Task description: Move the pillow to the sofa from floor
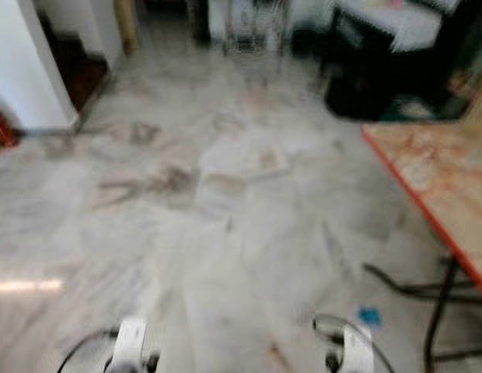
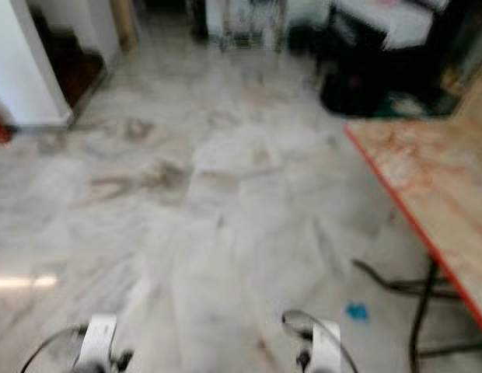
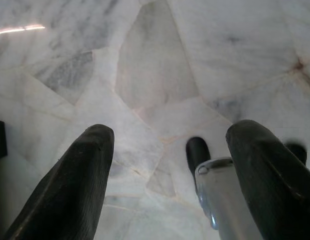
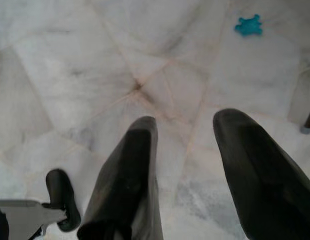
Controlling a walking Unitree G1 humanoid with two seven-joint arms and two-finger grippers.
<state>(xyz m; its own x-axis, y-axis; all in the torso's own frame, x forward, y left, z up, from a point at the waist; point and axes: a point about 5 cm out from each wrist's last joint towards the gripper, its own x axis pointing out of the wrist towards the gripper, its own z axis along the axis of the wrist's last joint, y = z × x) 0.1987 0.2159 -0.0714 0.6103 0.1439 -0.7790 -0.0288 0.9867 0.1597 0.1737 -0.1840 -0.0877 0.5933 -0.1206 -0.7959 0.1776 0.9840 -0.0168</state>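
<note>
Both eye views are blurred and look down on a pale marble floor (image 1: 225, 194). My two white arms (image 1: 130, 346) (image 1: 354, 346) hang low at the bottom edge. In the left wrist view my left gripper (image 3: 165, 165) is open above bare marble tiles, with nothing between its black fingers (image 3: 70, 185). The right gripper (image 4: 190, 165) is open too, over the floor, and holds nothing.
A wooden table (image 1: 435, 171) with a red edge and black legs (image 1: 439, 311) stands at the right. A small blue scrap (image 1: 369, 315) lies on the floor beside it. Dark furniture (image 1: 381, 78) and a wire rack (image 1: 256, 27) stand at the back, a white wall (image 1: 31, 70) at the left.
</note>
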